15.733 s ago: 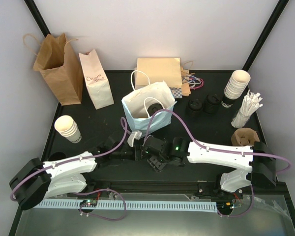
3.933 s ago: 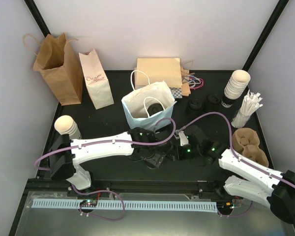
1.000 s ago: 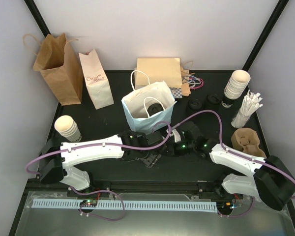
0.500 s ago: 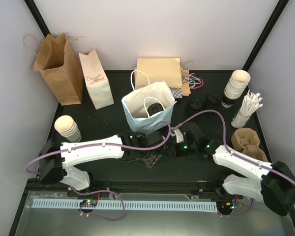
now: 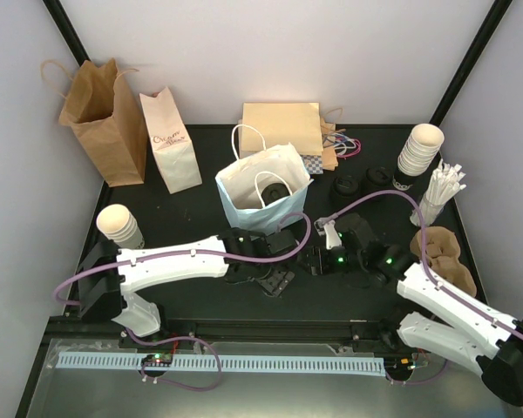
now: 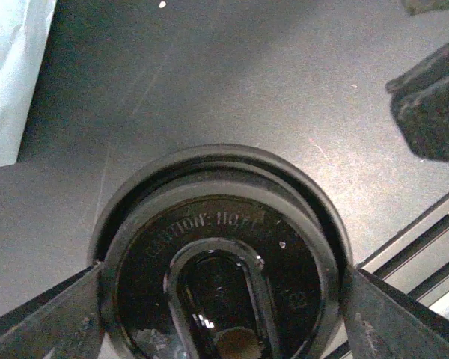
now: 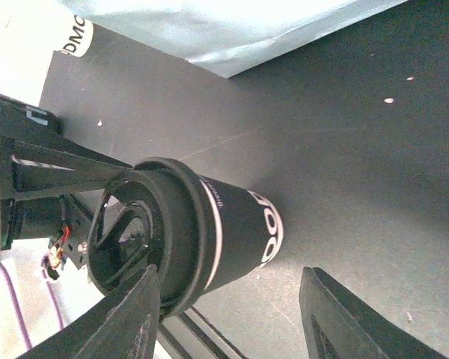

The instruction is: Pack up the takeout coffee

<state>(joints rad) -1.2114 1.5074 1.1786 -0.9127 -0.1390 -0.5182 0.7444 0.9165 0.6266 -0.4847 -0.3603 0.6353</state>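
The takeout coffee (image 7: pixel 202 232), upright on the desk (image 7: pixel 344 149) before the pale blue bag (image 5: pixel 253 218), stands loose between the opening left fingers (image 6: pixel 52 321), while the right fingers (image 7: pixel 120 321) are held spread, clear of it.

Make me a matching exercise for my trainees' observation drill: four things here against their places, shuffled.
1 takeout coffee
2 brown bag
3 tall cup stack
4 pale blue bag

A far left corner
B between the left jaws
C middle of the scene, open-topped
D far right, beside the straws

Pairs: 1-B, 2-A, 3-D, 4-C
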